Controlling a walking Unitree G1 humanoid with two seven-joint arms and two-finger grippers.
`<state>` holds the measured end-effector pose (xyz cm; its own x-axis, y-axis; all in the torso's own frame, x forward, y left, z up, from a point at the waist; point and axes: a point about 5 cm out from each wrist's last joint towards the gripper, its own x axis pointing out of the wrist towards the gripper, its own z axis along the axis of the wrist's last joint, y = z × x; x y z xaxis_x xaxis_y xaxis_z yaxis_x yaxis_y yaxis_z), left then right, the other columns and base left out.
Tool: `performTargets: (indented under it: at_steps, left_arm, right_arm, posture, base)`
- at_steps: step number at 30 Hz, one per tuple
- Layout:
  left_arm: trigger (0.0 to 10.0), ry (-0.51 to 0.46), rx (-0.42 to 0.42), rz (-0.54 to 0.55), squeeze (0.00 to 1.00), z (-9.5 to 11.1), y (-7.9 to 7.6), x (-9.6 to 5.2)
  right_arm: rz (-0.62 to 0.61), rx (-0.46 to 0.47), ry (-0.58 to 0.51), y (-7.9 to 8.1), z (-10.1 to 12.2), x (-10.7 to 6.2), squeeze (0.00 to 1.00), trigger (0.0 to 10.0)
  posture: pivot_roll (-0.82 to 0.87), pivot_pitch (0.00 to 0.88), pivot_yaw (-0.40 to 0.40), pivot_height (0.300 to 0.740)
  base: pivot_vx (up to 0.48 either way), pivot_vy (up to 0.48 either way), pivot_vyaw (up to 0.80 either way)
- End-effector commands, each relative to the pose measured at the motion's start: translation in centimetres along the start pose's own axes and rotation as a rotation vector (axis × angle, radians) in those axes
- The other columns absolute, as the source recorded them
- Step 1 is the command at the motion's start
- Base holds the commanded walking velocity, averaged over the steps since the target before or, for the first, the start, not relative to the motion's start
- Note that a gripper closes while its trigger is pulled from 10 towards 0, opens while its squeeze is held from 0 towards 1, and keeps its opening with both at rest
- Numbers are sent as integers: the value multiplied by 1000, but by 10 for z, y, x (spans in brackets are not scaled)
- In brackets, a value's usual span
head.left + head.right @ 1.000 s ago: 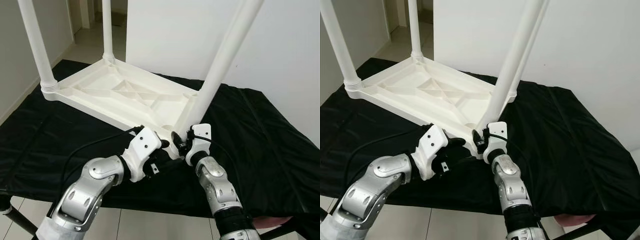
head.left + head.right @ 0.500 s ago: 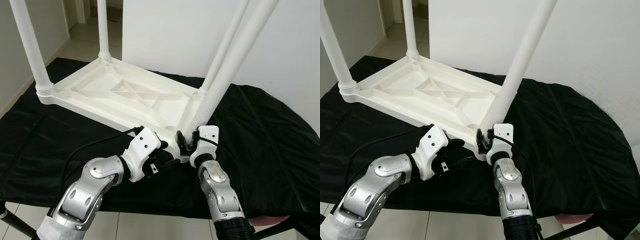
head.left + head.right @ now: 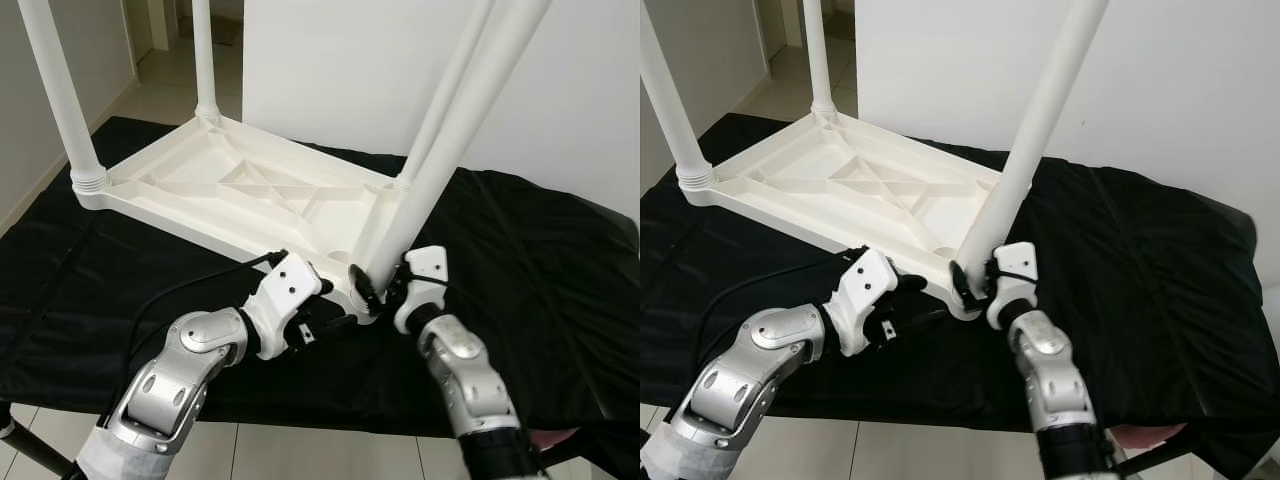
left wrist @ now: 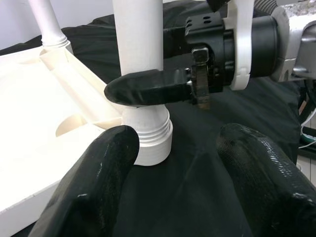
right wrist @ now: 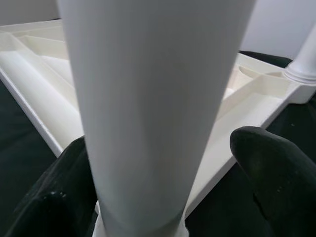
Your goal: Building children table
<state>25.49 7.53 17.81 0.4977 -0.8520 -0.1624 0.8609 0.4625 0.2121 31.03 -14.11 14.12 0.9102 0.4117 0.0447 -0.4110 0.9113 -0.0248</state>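
The white plastic table top (image 3: pixel 240 190) lies upside down on a black cloth. A loose white table leg (image 3: pixel 440 170) leans to the right over the top's near corner. Its ringed end (image 4: pixel 147 136) sits in the corner's socket. My right gripper (image 3: pixel 375 283) is open around this leg just above the rings, with one black finger (image 4: pixel 148 88) across its front. My left gripper (image 3: pixel 335 320) is open, low at the same corner. Its fingers are spread in front of the leg's base and hold nothing.
Three other white legs stand upright in the top: at the left (image 3: pixel 60 90), at the back (image 3: pixel 203 60) and at the back right (image 3: pixel 445 90). The black cloth (image 3: pixel 540 280) reaches to the bench's front edge, with tiled floor (image 3: pixel 300 450) below. A white wall stands behind.
My right forearm has swung outward to the right with the gripper open around the leg, and the leg leans slightly more to the right. The left arm has barely moved. The camera has shifted a little.
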Motion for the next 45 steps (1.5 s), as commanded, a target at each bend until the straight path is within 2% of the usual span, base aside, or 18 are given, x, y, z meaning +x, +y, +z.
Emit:
performTargets:
  at_steps: [1, 2, 5, 7, 13, 19, 20, 23, 24, 30, 32, 35, 36, 39, 42, 44, 45]
  left_arm:
    - [10000, -1, 13, 81, 0, 0, 5, 1]
    - [10000, -4, 17, 77, 0, 1, 4, 0]
    - [10000, -10, 20, 68, 0, 2, 3, 0]
    - [10000, -15, 23, 58, 0, 4, 2, -1]
    - [10000, -13, 23, 48, 0, 4, 0, -2]
    - [10000, -13, 27, 48, 0, 4, 1, -3]
    - [10000, -14, 28, 50, 0, 4, 1, -3]
    - [10000, -14, 29, 51, 0, 5, 2, -3]
    - [10000, -15, 30, 53, 0, 5, 2, -3]
    - [10000, -20, 28, 49, 0, 6, 2, -3]
    - [10000, -22, 29, 46, 0, 6, 2, -2]
    - [10000, -22, 30, 46, 0, 6, 3, -2]
    - [10000, -21, 33, 44, 0, 6, 4, -1]
    - [10000, -19, 35, 42, 0, 5, 4, -1]
    - [10000, -18, 44, 35, 0, 6, 7, 0]
    - [10000, -18, 44, 35, 0, 6, 7, 0]
    - [10000, -20, 43, 38, 0, 6, 7, 1]
  right_arm:
    - [41, 7, 3, -5, -2, 1, 0, 10000]
    - [112, -1, 17, -8, -3, 3, 0, 10000]
    - [178, -14, 27, -8, -5, 5, 0, 10000]
    - [295, -43, 59, -5, -8, 10, 0, 10000]
    - [429, -77, 87, 7, -13, 23, 0, 10000]
    - [485, -62, 94, 12, -17, 30, 0, 9961]
    - [490, -71, 97, 11, -18, 31, 0, 4980]
    - [496, -78, 98, 10, -19, 32, 0, 4980]
    - [507, -68, 101, 9, -21, 31, 0, 0]
    - [480, -55, 103, 2, -27, 24, 0, 0]
    - [418, -26, 94, 1, -30, 21, 0, 10000]
    - [396, -15, 87, 3, -30, 19, 0, 10000]
    - [346, 8, 70, 4, -29, 17, 0, 10000]
    - [302, 13, 56, 6, -29, 15, 0, 10000]
    - [155, -5, 47, 13, -29, 12, 0, 10000]
    - [155, -5, 47, 13, -29, 12, 0, 10000]
    - [103, -1, 48, 15, -29, 11, 0, 10000]
  posture:
    - [16, 0, -121, 740]
    - [17, 0, -118, 740]
    - [24, 0, -118, 740]
    - [33, 0, -118, 740]
    - [47, 0, -116, 740]
    - [55, 0, -116, 740]
    - [61, 0, -121, 740]
    - [61, 0, -121, 740]
    - [63, 0, -123, 740]
    - [59, 0, -121, 740]
    - [52, 0, -120, 740]
    - [46, 0, -120, 740]
    - [39, 0, -117, 740]
    - [35, 0, -116, 740]
    - [23, 0, -109, 740]
    - [23, 0, -109, 740]
    - [17, 0, -107, 740]
  base:
    - [0, 0, 0]
    - [0, 0, 0]
    - [0, 0, 0]
    - [0, 0, 0]
    - [0, 0, 0]
    - [0, 0, 0]
    - [0, 0, 0]
    - [0, 0, 0]
    - [0, 0, 0]
    - [0, 0, 0]
    - [0, 0, 0]
    - [0, 0, 0]
    - [0, 0, 0]
    - [0, 0, 0]
    - [0, 0, 0]
    - [0, 0, 0]
    - [0, 0, 0]
